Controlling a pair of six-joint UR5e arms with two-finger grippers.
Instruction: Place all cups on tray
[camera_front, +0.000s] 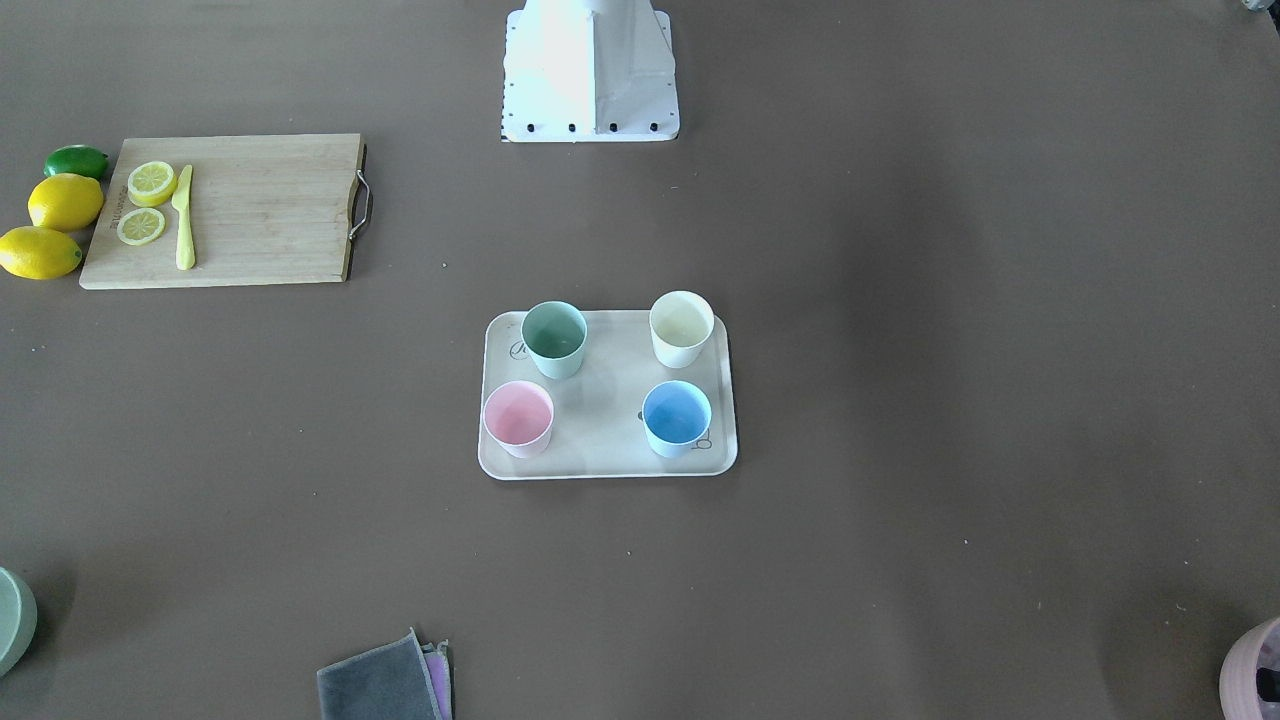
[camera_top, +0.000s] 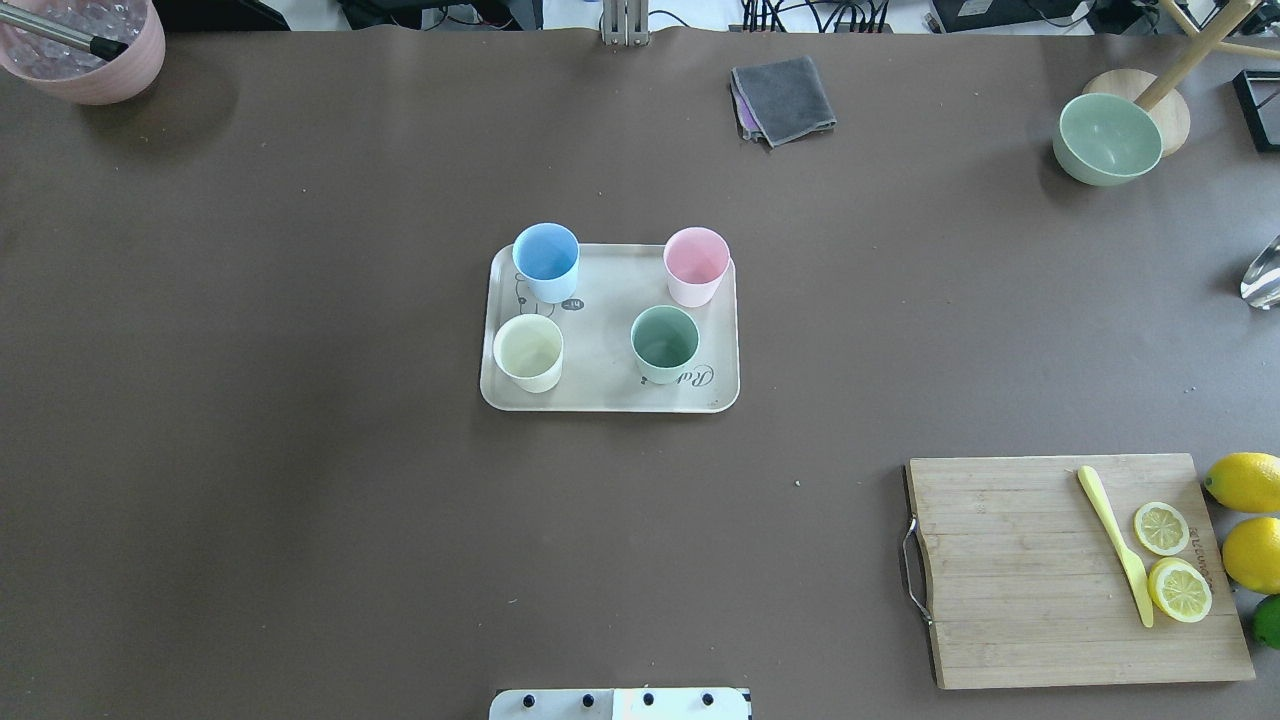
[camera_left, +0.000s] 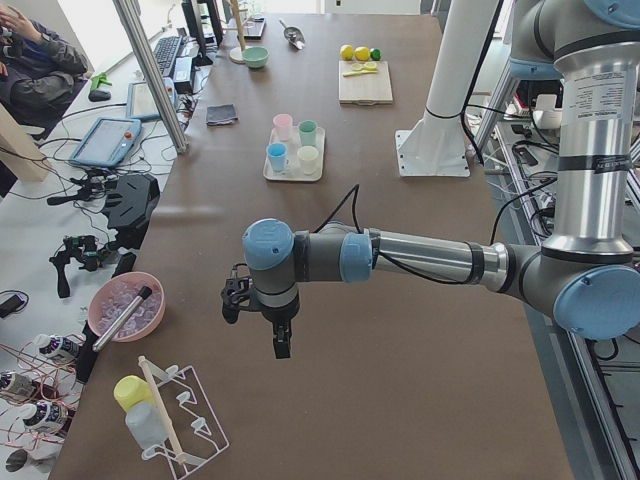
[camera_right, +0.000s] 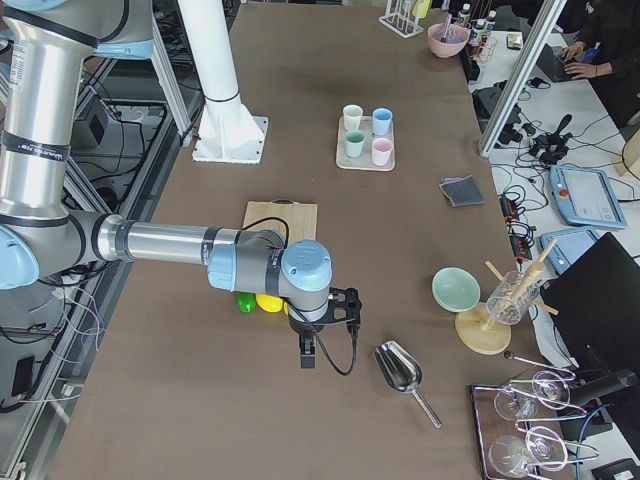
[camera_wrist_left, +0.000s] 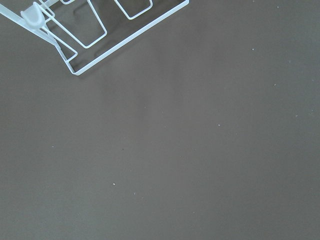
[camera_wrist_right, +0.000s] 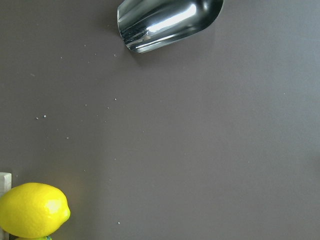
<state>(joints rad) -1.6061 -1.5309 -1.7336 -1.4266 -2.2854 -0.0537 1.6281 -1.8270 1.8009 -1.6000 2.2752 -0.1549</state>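
Standing upright on the tray (camera_top: 605, 325): blue cup (camera_top: 546, 255), pink cup (camera_top: 696, 262), cream cup (camera_top: 528, 352), green cup (camera_top: 664, 342). Left fingers (camera_left: 281, 342) and right fingers (camera_right: 307, 357): impossible to tell whether spread or closed.

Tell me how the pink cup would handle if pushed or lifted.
The pink cup looks small and empty, so it is probably light. It tapers to a narrower base, so a push near its rim might tip it rather than slide it. It stands in a corner of the tray, whose raised rim could catch its base.

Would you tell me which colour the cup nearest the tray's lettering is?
Mint green; the cup shows best in the overhead view.
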